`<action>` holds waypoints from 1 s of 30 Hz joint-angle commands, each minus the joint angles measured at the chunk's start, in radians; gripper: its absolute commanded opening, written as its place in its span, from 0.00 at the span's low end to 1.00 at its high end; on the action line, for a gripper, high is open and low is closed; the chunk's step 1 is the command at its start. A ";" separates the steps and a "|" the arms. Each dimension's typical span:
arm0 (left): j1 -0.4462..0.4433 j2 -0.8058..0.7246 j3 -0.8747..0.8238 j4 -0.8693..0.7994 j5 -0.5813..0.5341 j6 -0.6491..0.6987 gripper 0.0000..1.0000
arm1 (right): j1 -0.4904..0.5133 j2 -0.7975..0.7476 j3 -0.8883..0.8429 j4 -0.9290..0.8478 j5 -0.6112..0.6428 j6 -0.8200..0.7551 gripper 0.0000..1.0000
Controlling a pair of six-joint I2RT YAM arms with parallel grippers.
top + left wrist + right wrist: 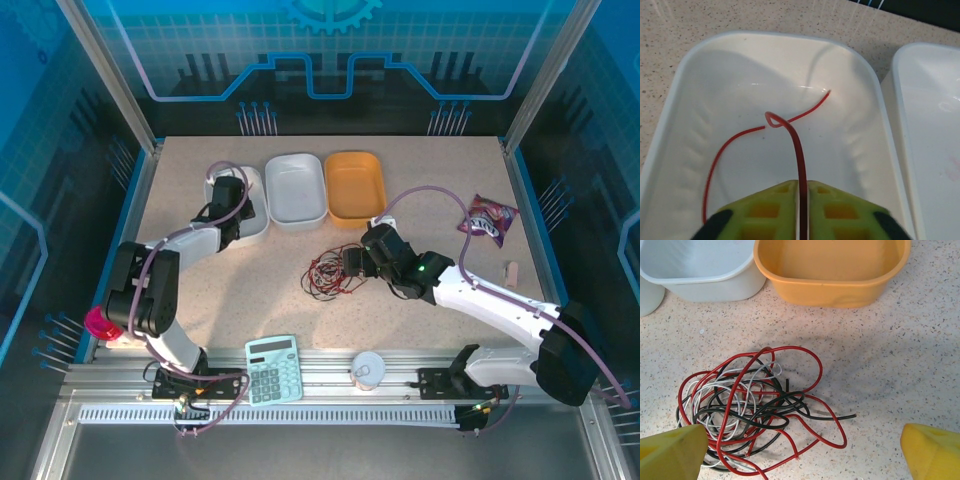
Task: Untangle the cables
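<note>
Left end effector (802, 184) pinches a red cable (799, 150) inside the white tray (670, 100), apparently sorting it. Right end effector (802, 445) gapes empty over the tangle (740, 410), away from that tray.

Red, black, white cables (747, 407), orange bin (835, 290), speckled table (890, 355)

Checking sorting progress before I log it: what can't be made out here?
- Left wrist: red cable, near end hidden inside the left tool.
- Right wrist: cable tangle, lower left hidden behind the right tool, cut by bottom edge.
- Top external: its strands too small to count.
</note>
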 commanded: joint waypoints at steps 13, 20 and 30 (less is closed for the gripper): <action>0.016 -0.091 0.041 -0.134 0.074 -0.105 0.71 | 0.009 -0.050 0.023 -0.056 0.067 0.036 1.00; 0.016 -0.245 0.049 -0.255 0.121 -0.101 0.99 | 0.005 -0.046 0.022 -0.050 0.077 0.053 1.00; 0.007 -0.483 -0.049 -0.323 0.309 -0.114 0.99 | 0.003 -0.022 0.030 -0.051 0.061 0.039 1.00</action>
